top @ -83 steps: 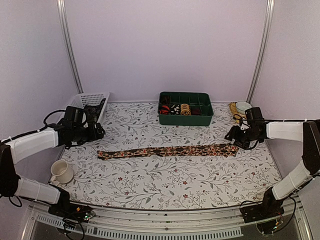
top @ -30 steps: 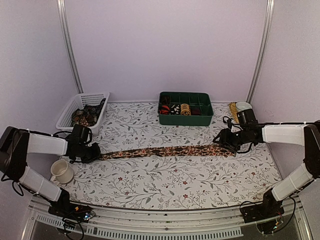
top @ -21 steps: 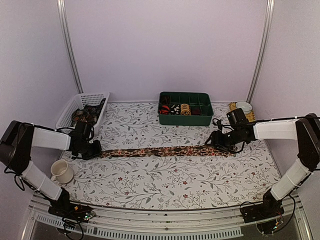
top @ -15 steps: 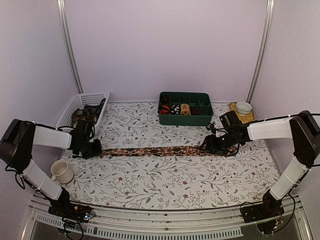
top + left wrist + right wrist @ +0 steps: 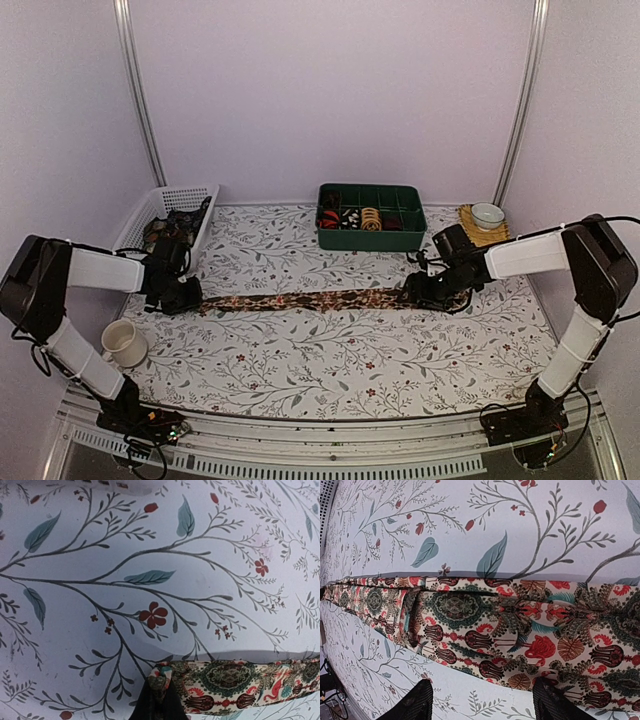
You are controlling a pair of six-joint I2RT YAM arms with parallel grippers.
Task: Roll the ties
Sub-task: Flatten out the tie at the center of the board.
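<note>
A dark brown tie [image 5: 310,298] with a reddish-cream print lies stretched flat from left to right across the middle of the table. My left gripper [image 5: 190,297] is low at its left end. The left wrist view shows that gripper [image 5: 161,692] shut on the bunched tip of the tie [image 5: 240,685]. My right gripper [image 5: 418,292] hovers over the wide right part. In the right wrist view it [image 5: 485,705] is open, one finger over the cloth-covered table and the other at the near edge of the tie [image 5: 510,625].
A green compartment tray [image 5: 372,243] with several rolled ties stands at the back centre. A white mesh basket [image 5: 135,225] holding fabric is at the back left. A mug [image 5: 122,343] stands near my left arm, and a small bowl [image 5: 487,214] sits at the back right.
My left gripper came down to the tie's left end and shut on it. My right gripper slid left along the tie's wide end and opened wider.
</note>
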